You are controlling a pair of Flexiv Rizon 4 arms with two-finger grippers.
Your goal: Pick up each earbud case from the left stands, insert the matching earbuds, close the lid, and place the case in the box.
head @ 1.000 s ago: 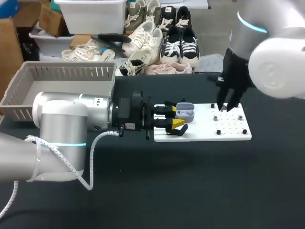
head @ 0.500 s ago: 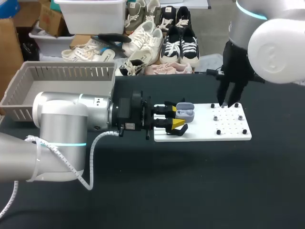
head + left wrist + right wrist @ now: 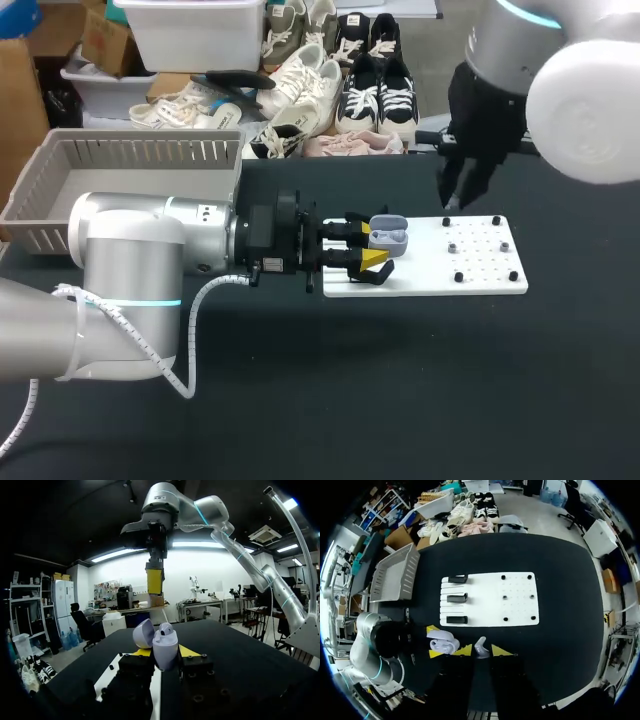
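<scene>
My left gripper [image 3: 366,243] holds a lavender earbud case [image 3: 390,238] at the left end of the white board [image 3: 480,276]. In the left wrist view the case [image 3: 165,647] sits upright between the yellow tips, lid [image 3: 143,632] open, with one earbud [image 3: 166,628] in it. My right gripper [image 3: 455,196] hangs high over the board's far edge. In the right wrist view it [image 3: 481,652] is shut on a pale earbud [image 3: 481,647], above and beside the case [image 3: 444,642]. Three black stands [image 3: 456,598] on the board are empty.
A grey slatted basket [image 3: 130,160] stands at the table's back left, behind my left arm. Several small pegs [image 3: 458,276] stick up from the right half of the board. Dark tabletop lies open in front of the board.
My right arm has lifted up and back from the board's pegs and shifted slightly left. The left arm and the case have stayed still.
</scene>
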